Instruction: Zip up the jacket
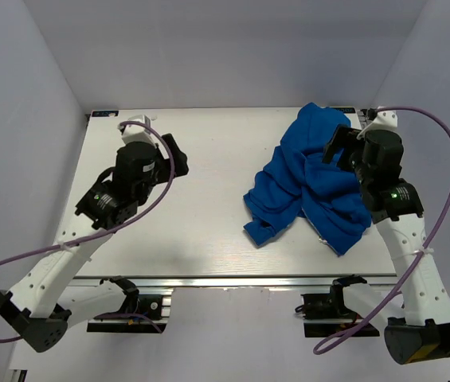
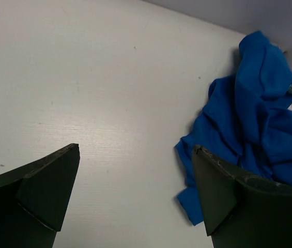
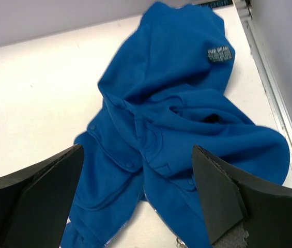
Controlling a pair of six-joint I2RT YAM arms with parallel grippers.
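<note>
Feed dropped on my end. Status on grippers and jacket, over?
Left gripper open, over the table, clear of jacket. Right gripper open above the jacket, holding nothing. Jacket crumpled in a heap, not zipped. Nothing blocking.

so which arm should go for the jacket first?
Right. The right hand is open directly above the crumpled jacket, which fills its wrist view. The left hand, also open, is over bare table, with the jacket off to its right.
</note>
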